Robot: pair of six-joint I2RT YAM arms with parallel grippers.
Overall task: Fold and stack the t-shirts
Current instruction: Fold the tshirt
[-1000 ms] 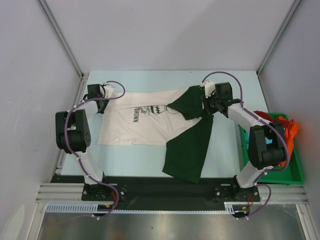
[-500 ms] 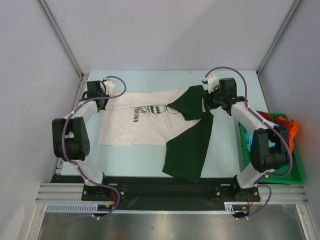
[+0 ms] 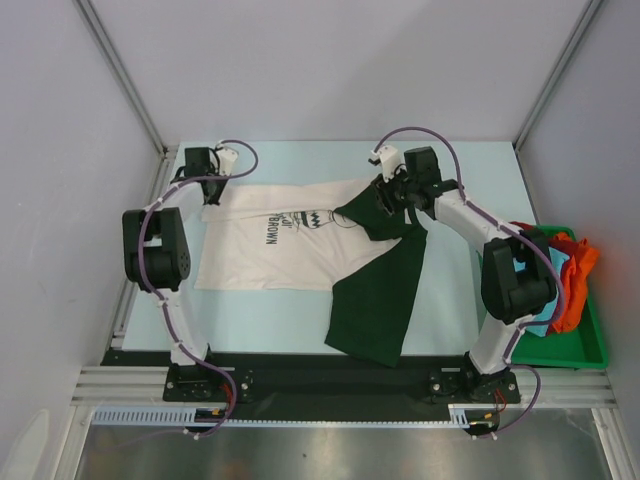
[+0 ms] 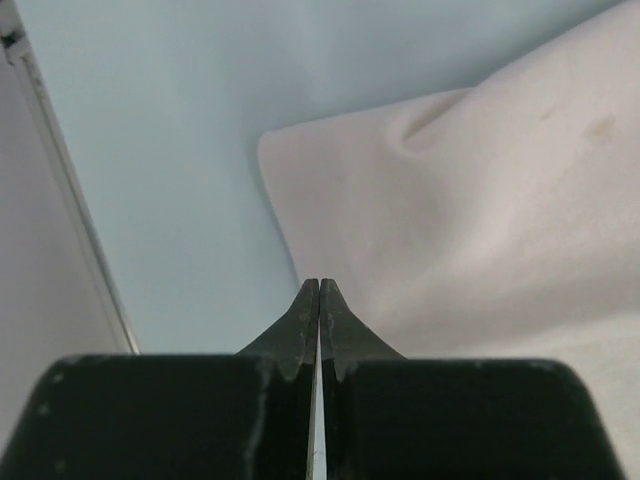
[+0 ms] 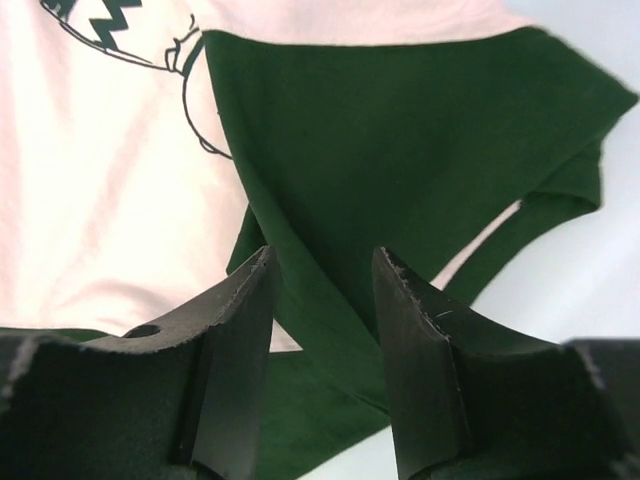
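Overhead plus my two wrists
Top looks down; wrist views skim the cream-white cloth t-shirt point(image 3: 250, 262) all three share.

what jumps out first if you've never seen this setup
The dark green sleeves sprawl crookedly at the right end of the cream-white t-shirt in the middle. Next, bright orange cloth sits in the green bin at the far right. The right hand hangs open above the green sleeves' far end.
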